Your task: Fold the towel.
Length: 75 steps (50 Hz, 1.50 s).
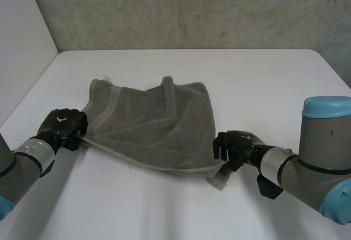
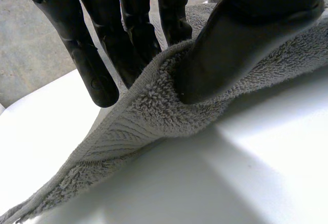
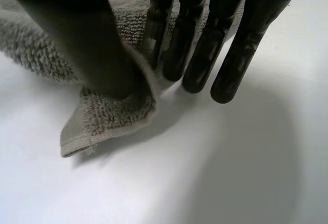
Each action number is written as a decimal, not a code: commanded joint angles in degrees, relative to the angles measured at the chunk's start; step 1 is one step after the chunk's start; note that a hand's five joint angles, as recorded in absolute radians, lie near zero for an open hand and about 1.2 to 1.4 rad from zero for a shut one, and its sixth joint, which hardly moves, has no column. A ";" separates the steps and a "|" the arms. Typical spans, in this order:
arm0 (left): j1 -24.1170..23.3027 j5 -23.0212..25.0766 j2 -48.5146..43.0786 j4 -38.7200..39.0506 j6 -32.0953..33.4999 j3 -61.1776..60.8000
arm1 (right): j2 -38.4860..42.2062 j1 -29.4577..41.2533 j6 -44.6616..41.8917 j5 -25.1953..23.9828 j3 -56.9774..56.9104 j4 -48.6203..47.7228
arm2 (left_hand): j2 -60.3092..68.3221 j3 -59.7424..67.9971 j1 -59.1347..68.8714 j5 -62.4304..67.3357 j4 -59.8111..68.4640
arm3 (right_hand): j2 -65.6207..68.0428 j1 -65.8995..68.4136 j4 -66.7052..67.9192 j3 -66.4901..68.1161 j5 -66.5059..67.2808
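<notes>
A grey towel (image 1: 153, 124) lies rumpled and partly lifted in the middle of the white table (image 1: 263, 81). My left hand (image 1: 63, 126) is at the towel's near left corner. In the left wrist view its thumb (image 2: 230, 44) presses the towel's edge (image 2: 154, 111) against the fingers (image 2: 123, 44), pinching it. My right hand (image 1: 238, 145) is at the near right corner. There its thumb (image 3: 77, 34) clamps the towel (image 3: 113, 116) against the straight fingers (image 3: 230, 55), and the corner tip sticks out below the thumb.
A grey wall runs behind the table's far edge. Bare white tabletop surrounds the towel on all sides, widest at the right and at the front between my arms.
</notes>
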 commanded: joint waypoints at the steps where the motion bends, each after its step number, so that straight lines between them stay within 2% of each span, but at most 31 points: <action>1: 0.07 -0.06 0.81 -0.48 -0.09 0.01 | 0.44 0.01 3.05 1.97 -0.86 -2.17 | 3.83 3.65 6.56 5.27 2.15 | 16.87 16.82 17.20 17.30 16.68; 5: 0.16 -0.06 2.75 -0.57 -0.09 0.18 | -1.24 -0.78 2.70 2.23 -1.74 -1.91 | 3.83 3.65 6.56 5.27 2.15 | 16.87 16.82 17.20 17.30 16.68; 10: 0.34 -0.06 9.43 -0.66 -0.70 0.88 | -8.53 -3.77 1.03 2.41 -5.87 -0.94 | 3.83 3.65 6.56 5.27 2.15 | 16.87 16.82 17.20 17.30 16.68; 12: 0.34 -0.06 15.63 -0.92 -2.88 2.28 | -13.60 -6.48 -3.68 2.15 -9.98 2.73 | 3.83 3.65 6.56 5.27 2.15 | 16.87 16.82 17.20 17.30 16.68; 14: 0.25 0.03 18.89 -1.27 -4.73 3.42 | -13.63 -6.49 -3.71 2.15 -10.00 2.75 | 3.83 3.65 6.56 5.27 2.15 | 16.87 16.82 17.20 17.30 16.68; 16: 0.25 0.21 21.91 -1.98 -6.94 5.01 | -19.92 -7.19 -12.01 1.97 -16.55 8.87 | 3.83 3.65 6.56 5.27 2.15 | 16.87 16.82 17.20 17.30 16.68; 18: 0.25 0.47 26.81 -4.95 -11.05 9.56 | -22.31 -7.02 -15.37 2.67 -19.81 10.90 | 3.83 3.65 6.56 5.27 2.15 | 16.87 16.82 17.20 17.30 16.68; 21: 0.34 0.56 28.59 -7.08 -12.57 12.22 | -24.43 -6.85 -20.22 2.94 -25.70 14.42 | 3.83 3.65 6.56 5.27 2.15 | 16.87 16.82 17.20 17.30 16.68; 25: 0.16 0.91 29.73 -12.60 -15.55 19.58 | -24.26 -6.32 -22.17 3.46 -30.65 17.43 | 3.83 3.65 6.56 5.27 2.15 | 16.87 16.82 17.20 17.30 16.68; 29: -0.28 1.52 27.97 -13.93 -16.26 22.68 | -19.89 -1.68 -24.44 6.53 -35.30 19.97 | 3.83 3.65 6.56 5.27 2.15 | 16.87 16.82 17.20 17.30 16.68; 33: -0.36 1.35 18.78 -14.11 -16.26 26.62 | -14.95 0.89 -28.32 9.70 -37.60 20.41 | 3.83 3.65 6.56 5.27 2.15 | 16.87 16.82 17.20 17.30 16.68; 35: -0.36 1.35 15.23 -14.37 -16.08 28.22 | -11.18 2.20 -32.61 13.03 -40.05 20.07 | 3.83 3.65 6.56 5.27 2.15 | 16.87 16.82 17.20 17.30 16.68; 37: -0.63 1.52 7.88 -14.20 -15.64 31.45 | -9.08 2.56 -34.37 14.35 -41.54 19.98 | 3.83 3.65 6.56 5.27 2.15 | 16.87 16.82 17.20 17.30 16.68; 38: -0.63 1.52 7.85 -14.20 -15.64 31.47 | -6.36 3.17 -35.34 15.58 -43.55 19.63 | 3.83 3.65 6.56 5.27 2.15 | 16.87 16.82 17.20 17.30 16.68; 42: -1.51 1.52 0.46 -14.46 -15.64 36.74 | -0.01 4.76 -36.06 17.00 -50.08 18.66 | 3.83 3.65 6.56 5.27 2.15 | 16.87 16.82 17.20 17.30 16.68; 44: -2.99 1.52 -7.06 -14.28 -15.21 44.70 | 5.24 5.63 -36.06 17.52 -56.81 17.78 | 3.83 3.65 6.56 5.27 2.15 | 16.87 16.82 17.20 17.30 16.68; 47: -3.96 1.09 -11.56 -13.93 -13.45 52.79 | 7.82 5.90 -36.06 17.88 -61.06 16.90 | 3.83 3.65 6.56 5.27 2.15 | 16.87 16.82 17.20 17.30 16.68; 49: -4.23 0.65 -13.23 -13.93 -12.49 57.35 | 13.33 6.25 -36.23 19.63 -71.12 13.32 | 3.83 3.65 6.56 5.27 2.15 | 16.87 16.82 17.20 17.30 16.68; 50: -4.23 0.65 -13.25 -13.93 -12.48 57.40 | 13.35 6.25 -36.23 19.64 -71.17 13.30 | 3.83 3.65 6.56 5.27 2.15 | 16.87 16.82 17.20 17.30 16.68; 52: -4.67 0.12 -15.87 -13.93 -11.51 67.80 | 17.38 6.25 -36.50 21.39 -81.41 7.96 | 3.83 3.65 6.56 5.27 2.15 | 16.87 16.82 17.20 17.30 16.68; 53: -4.67 0.12 -15.89 -13.93 -11.51 67.86 | 17.40 6.25 -36.50 21.39 -81.45 7.93 | 3.83 3.65 6.56 5.27 2.15 | 16.87 16.82 17.20 17.30 16.68; 55: -5.63 -1.37 -16.50 -13.58 -11.77 76.51 | 18.71 6.25 -36.06 21.14 -87.93 1.90 | 3.83 3.65 6.56 5.27 2.15 | 16.87 16.82 17.20 17.30 16.68; 58: -6.69 -2.95 -16.15 -11.40 -11.95 80.67 | 18.02 6.25 -35.79 21.48 -88.05 -2.68 | 3.83 3.65 6.56 5.27 2.15 | 16.87 16.82 17.20 17.30 16.68; 62: -7.40 -3.22 -14.83 -8.83 -12.13 79.37 | 16.69 6.16 -35.79 21.39 -85.50 -2.52 | 3.83 3.65 6.56 5.27 2.15 | 16.87 16.82 17.20 17.30 16.68; 65: -7.48 -2.61 -13.25 -7.96 -12.13 74.19 | 15.64 5.55 -35.79 19.99 -80.40 1.52 | 3.83 3.65 6.56 5.27 2.15 | 16.87 16.82 17.20 17.30 16.68; 67: -7.05 -1.82 -12.63 -7.43 -11.87 66.32 | 15.46 5.37 -35.88 18.23 -77.76 4.24 | 3.83 3.65 6.56 5.27 2.15 | 16.87 16.82 17.20 17.30 16.68; 69: -6.61 -0.60 -12.55 -7.25 -11.78 62.19 | 15.72 5.20 -36.32 13.25 -72.52 11.15 | 3.83 3.65 6.56 5.27 2.15 | 16.87 16.82 17.20 17.30 16.68; 70: -6.61 -0.58 -12.55 -7.25 -11.78 62.14 | 15.73 5.20 -36.32 13.22 -72.49 11.19 | 3.83 3.65 6.56 5.27 2.15 | 16.87 16.82 17.20 17.30 16.68; 72: -5.65 3.61 -12.55 -7.16 -11.60 52.88 | 16.08 4.32 -36.67 10.07 -66.54 17.40 | 3.83 3.65 6.56 5.27 2.15 | 16.87 16.82 17.20 17.30 16.68; 74: -4.58 5.66 -12.37 -7.08 -11.42 48.61 | 15.82 3.45 -36.76 9.10 -62.08 19.86 | 3.83 3.65 6.56 5.27 2.15 | 16.87 16.82 17.20 17.30 16.68; 75: -3.37 8.44 -11.85 -6.90 -11.25 43.39 | 15.81 3.44 -36.76 9.09 -62.03 19.89 | 3.83 3.65 6.56 5.27 2.15 | 16.87 16.82 17.20 17.30 16.68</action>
